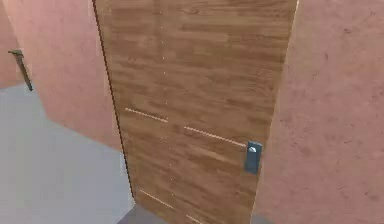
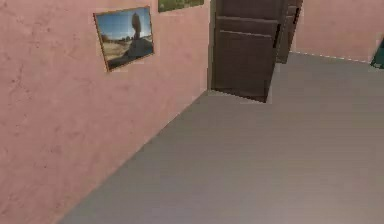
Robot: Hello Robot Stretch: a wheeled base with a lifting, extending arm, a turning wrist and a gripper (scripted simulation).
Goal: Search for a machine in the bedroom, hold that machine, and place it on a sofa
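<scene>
Two things cannot be told: the hand's state and where the machine lies. A tall brown wood-grain panel [image 1: 200,90] with thin pale bars [image 1: 146,116] hides whatever is behind it; a dark brown door [image 2: 243,55] is cut off at top.

No writing, label or number can be read anywhere.

Forward view: tall light-wood door [image 1: 195,100], small blue-grey handle [image 1: 254,157] near its right edge; pink wall [image 1: 340,120] either side; grey floor [image 1: 50,160] lower left. Arm side view: framed picture [image 2: 125,38] on pink wall; dark door [image 2: 245,50] beyond; grey floor.
</scene>
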